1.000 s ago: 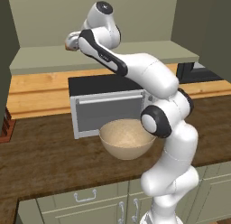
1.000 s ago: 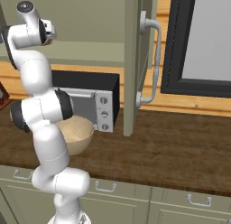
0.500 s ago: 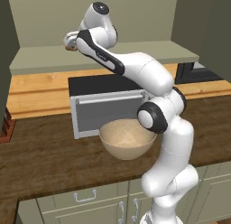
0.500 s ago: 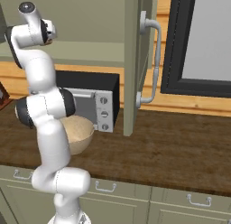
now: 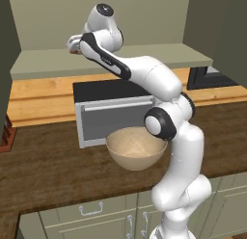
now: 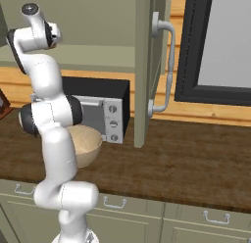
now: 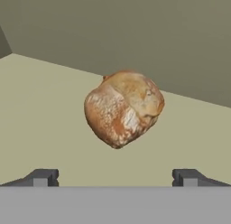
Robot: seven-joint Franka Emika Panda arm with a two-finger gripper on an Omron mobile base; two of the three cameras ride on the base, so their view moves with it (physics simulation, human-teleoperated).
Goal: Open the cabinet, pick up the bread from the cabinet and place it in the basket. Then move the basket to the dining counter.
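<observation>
A: The cabinet (image 6: pixel 147 65) stands open, its door (image 6: pixel 159 60) swung out above the worktop (image 5: pixel 53 161). The arm (image 5: pixel 159 112) reaches up to the green shelf (image 5: pixel 48 64), and the basket (image 5: pixel 136 148) waits below, just in front of the microwave (image 5: pixel 111 112).

B: What could go wrong here?

A: The bread (image 7: pixel 123 107) is round and sits loose on the shelf. If one finger touches it first, I think it may roll toward the back wall, or slip out during closing.

B: Where is it relative to the fingers (image 7: pixel 41 177)?

A: Ahead of them and about centred between the two tips, not yet inside. The fingers are spread fully wide and hold nothing. How near it is, I cannot tell well from the hand view.
</observation>
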